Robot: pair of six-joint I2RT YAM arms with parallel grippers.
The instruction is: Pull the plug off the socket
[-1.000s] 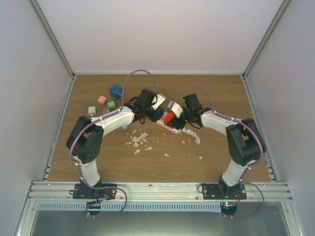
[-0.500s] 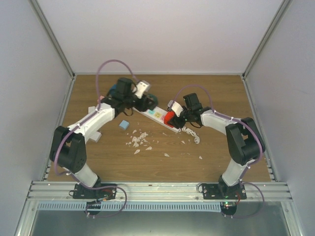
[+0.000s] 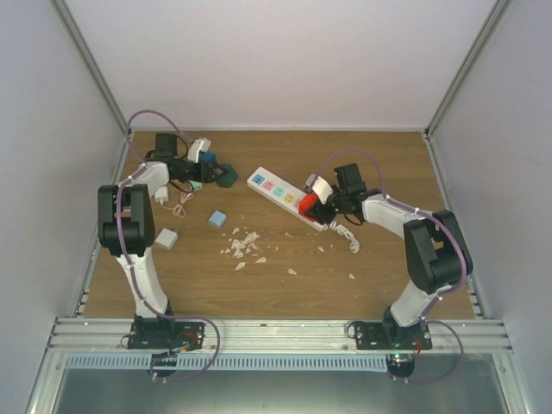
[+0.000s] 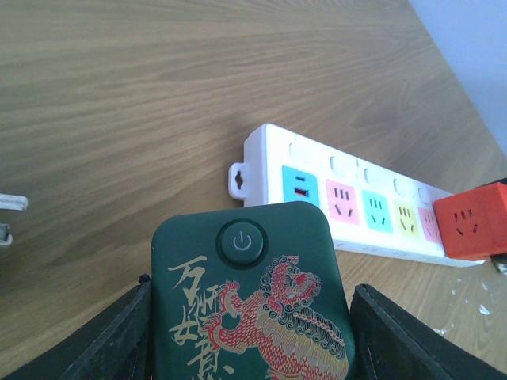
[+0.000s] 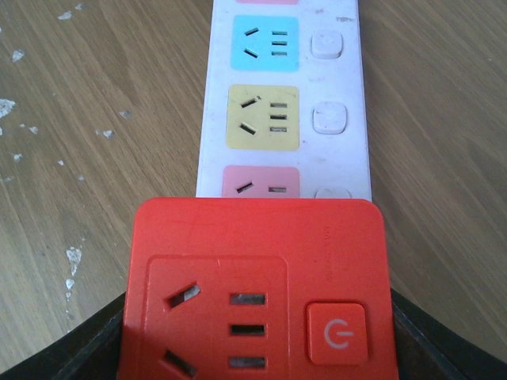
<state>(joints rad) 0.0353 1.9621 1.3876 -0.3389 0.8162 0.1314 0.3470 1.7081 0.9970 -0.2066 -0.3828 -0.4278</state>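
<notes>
The socket (image 3: 278,191) lies slantwise near the middle of the desk (image 3: 388,164), its pastel faces up. A red plug (image 5: 253,277) sits on the end nearer the right arm, and the right claw (image 5: 255,348) pinches that cube from both sides. The left claw (image 4: 249,340), well apart at the far left, pinches a green plug (image 4: 245,293) that is already clear of the strip.

The step in hand looks to be carrying the green one away to the left. A straight lift along the pins, without rocking, would suit the red one. Nothing holds the strip down, so it may rise with the plug. The white cord (image 3: 345,235) coils just beside the right claw and could snag. Open desk lies behind and to the right, and white chips (image 3: 246,246) litter the near side.
</notes>
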